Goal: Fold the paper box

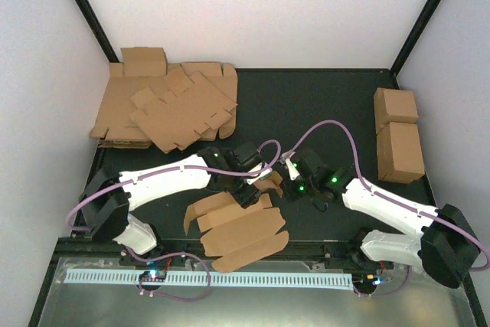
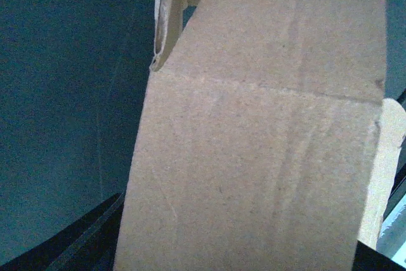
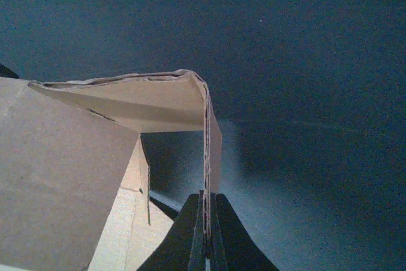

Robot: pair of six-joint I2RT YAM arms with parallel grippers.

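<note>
The paper box [image 1: 237, 235] is a brown die-cut sheet, partly bent, lying on the black mat near the front edge. Its surface fills most of the left wrist view [image 2: 254, 157] and partly hides that gripper's fingers. From above, my left gripper [image 1: 249, 192] hangs over the sheet's far edge, and its opening cannot be made out. My right gripper [image 3: 205, 245] is shut on the edge of an upright flap [image 3: 206, 157] of the box [image 3: 57, 176]. In the top view, that gripper [image 1: 279, 182] sits at the sheet's far right corner, close beside the left one.
A heap of flat cardboard sheets [image 1: 168, 109] lies at the back left. Two brown cardboard cuboids [image 1: 396, 105] [image 1: 400, 151] stand along the right edge. A white perforated rail [image 1: 230, 277] runs along the table's front.
</note>
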